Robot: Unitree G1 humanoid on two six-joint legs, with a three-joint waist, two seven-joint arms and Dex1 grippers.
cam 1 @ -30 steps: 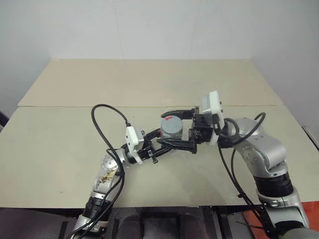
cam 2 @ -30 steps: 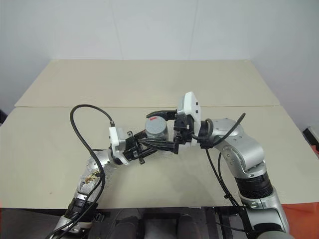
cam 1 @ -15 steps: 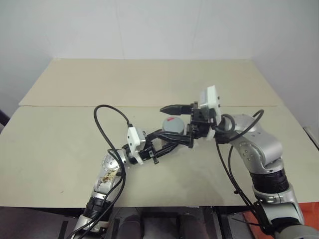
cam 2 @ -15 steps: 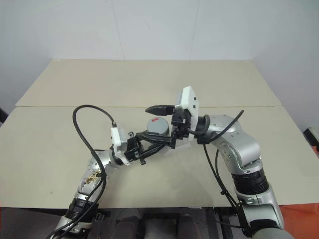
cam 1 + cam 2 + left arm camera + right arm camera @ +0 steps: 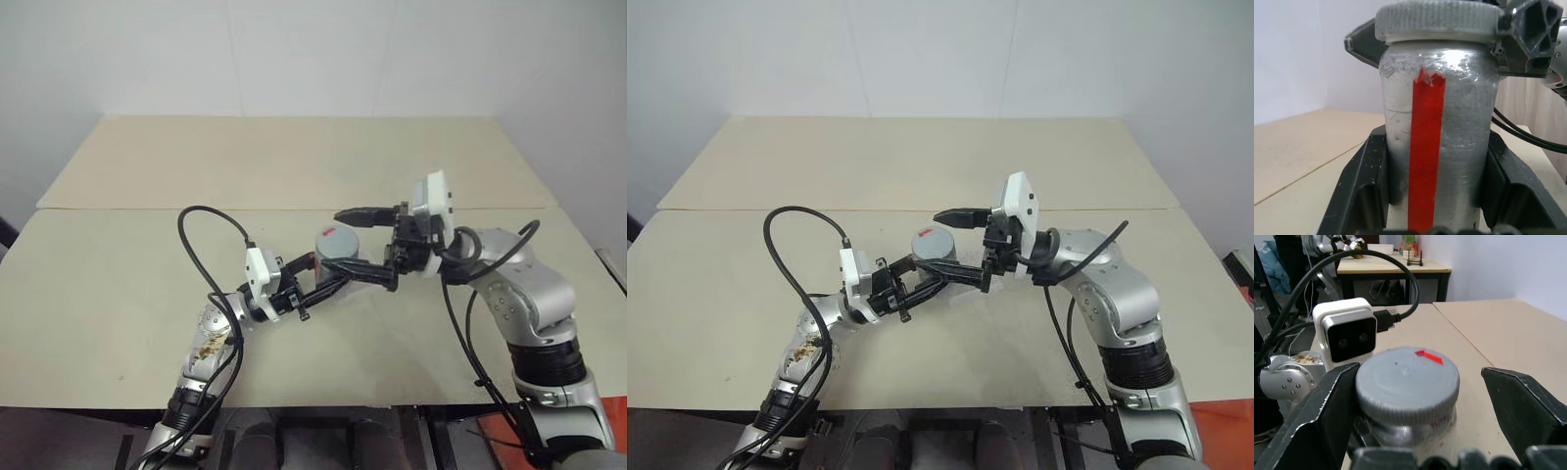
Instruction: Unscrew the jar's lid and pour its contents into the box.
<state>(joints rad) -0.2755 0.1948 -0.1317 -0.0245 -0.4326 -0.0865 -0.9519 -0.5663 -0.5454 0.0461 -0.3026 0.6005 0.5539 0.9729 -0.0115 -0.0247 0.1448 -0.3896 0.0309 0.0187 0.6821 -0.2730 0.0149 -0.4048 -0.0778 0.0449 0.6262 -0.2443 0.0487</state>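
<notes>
jar (image 5: 1437, 147) clamped in left hand (image 5: 323, 279), right hand (image 5: 370, 243) spread around lid (image 5: 1406, 379)

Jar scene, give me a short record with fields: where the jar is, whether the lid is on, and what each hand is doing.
jar: upright, held above the table, red stripe on its side
lid: grey, on the jar, small red mark on top
left hand: shut on the jar's body, one finger each side
right hand: open, fingers apart on either side of the lid, one finger close against the lid's edge, the other clear of it
</notes>
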